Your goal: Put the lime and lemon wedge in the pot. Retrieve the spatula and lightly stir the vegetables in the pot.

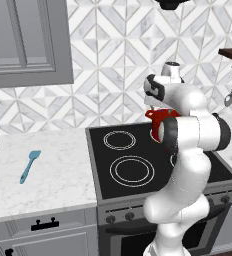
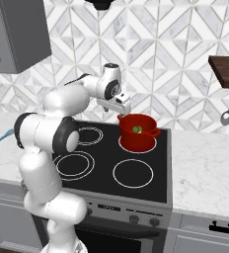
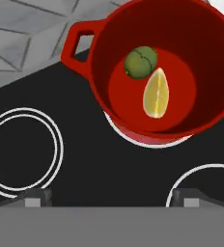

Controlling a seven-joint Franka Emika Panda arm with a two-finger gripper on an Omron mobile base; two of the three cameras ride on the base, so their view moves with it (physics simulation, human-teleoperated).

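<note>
The claw (image 3: 109, 197) hangs empty with its jaws spread wide above the stove (image 2: 151, 163), just beside the red pot (image 3: 201, 120) on the back right burner, where the lime (image 3: 140, 61) and lemon wedge (image 3: 156, 94) lie side by side, while the spatula (image 1: 30, 166) rests on the counter (image 1: 63, 180) left of the stove.

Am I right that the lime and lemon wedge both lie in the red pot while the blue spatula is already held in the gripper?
Not quite. The lime and lemon wedge lie in the pot, but the spatula lies on the counter, as the left base view shows; the gripper is open.
</note>
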